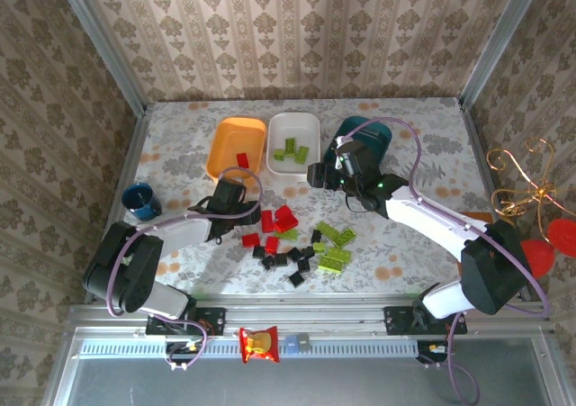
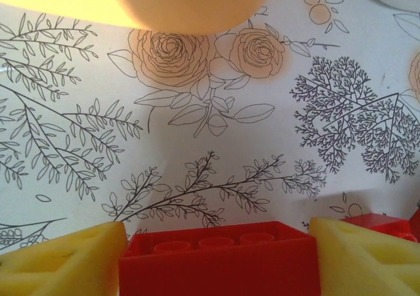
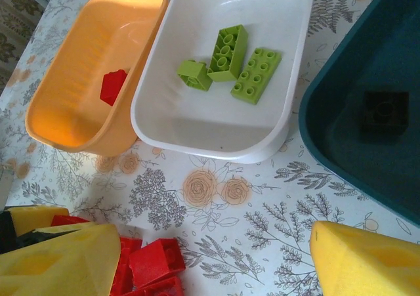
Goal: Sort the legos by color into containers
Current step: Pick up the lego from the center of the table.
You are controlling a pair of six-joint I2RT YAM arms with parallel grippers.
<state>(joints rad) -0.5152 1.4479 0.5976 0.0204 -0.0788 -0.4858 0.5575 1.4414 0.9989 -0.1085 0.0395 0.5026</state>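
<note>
Between the yellow pads (image 2: 62,260) of the left gripper (image 2: 216,233) sits 1 red brick (image 2: 220,270), studs up, on the flowered table (image 2: 216,112). The pads stand at each end of it, right against the plastic by the look of the wrist view, but I cannot tell whether they press hard enough to hold it. Taking it end to end makes sense, since the flat ends give the foam square faces to bear on. Another red piece (image 2: 384,225) lies just beside it on the right.

The right gripper (image 3: 210,243) hangs over the table near the trays, its jaws wide apart with nothing between them. Its camera looks down on all 3 containers, set side by side so each colour has its own place. The orange tray (image 3: 59,112) holds 1 red lego (image 3: 113,86), the white tray (image 3: 197,125) holds 3 lime green bricks (image 3: 228,50), and the teal tray (image 3: 341,132) holds 1 black brick (image 3: 384,112).

The loose legos lie mid-table in rough groups: reds (image 1: 279,217) nearest the left arm, blacks (image 1: 286,260) toward the near edge, greens (image 1: 335,242) to the right. Most of the sorting looks undone. The brick between the pads likely belongs in the orange tray, which is on the left arm's own side.
</note>
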